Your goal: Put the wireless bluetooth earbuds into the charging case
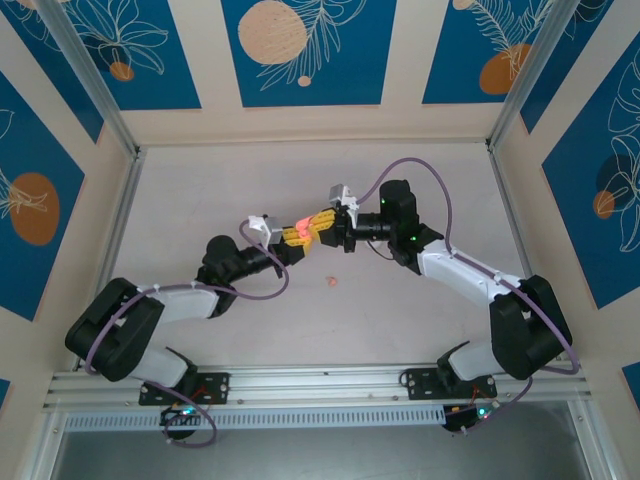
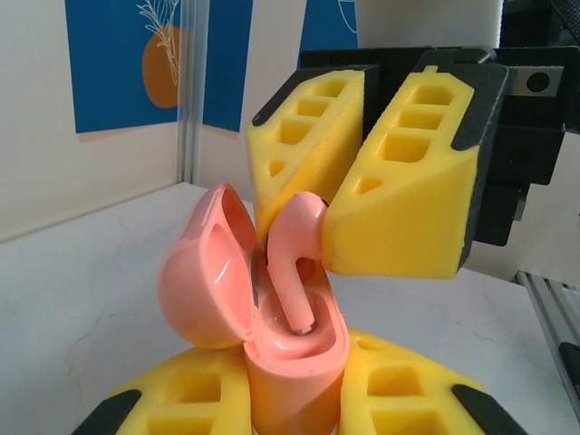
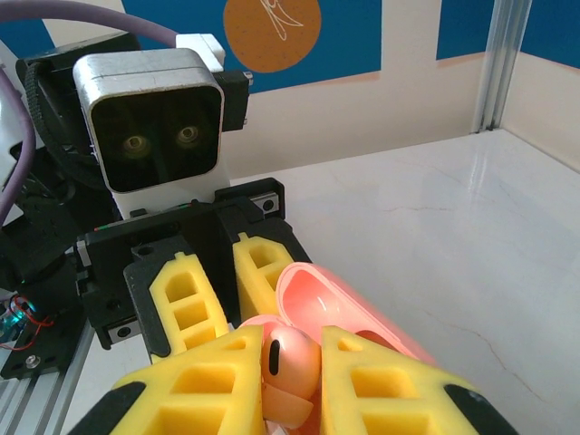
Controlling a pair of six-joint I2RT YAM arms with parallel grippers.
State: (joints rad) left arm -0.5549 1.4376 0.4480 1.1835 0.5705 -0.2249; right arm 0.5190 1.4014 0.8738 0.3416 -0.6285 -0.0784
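At the table's [image 1: 340, 330] middle the two arms meet tip to tip above the surface. From the left, the left gripper [image 1: 291, 237] is pressed together on the case [image 2: 294, 362], its yellow foam pads [image 2: 181, 394] clamping the lower body from both sides. The case stands upright between them, clear of the table. Its lid [image 2: 204, 272] is swung open and leans away to the left in the left wrist view, glossy inside facing the opening. Directly over the open case is one earbud [image 2: 294, 245], upright, head up, with its stem reaching down into a socket of the paler interior. The right gripper [image 2: 319, 231] comes in from the right and pinches the earbud's head between its own yellow pads [image 2: 399, 208]. These pads hang just above the case rim and apart from the left gripper's pads. In the right wrist view the earbud head shows squeezed between the two near pads, the open lid just beyond it. A second earbud [image 1: 331, 281] lies loose on the table, nearer than the grippers and slightly right of where they meet, touching neither.
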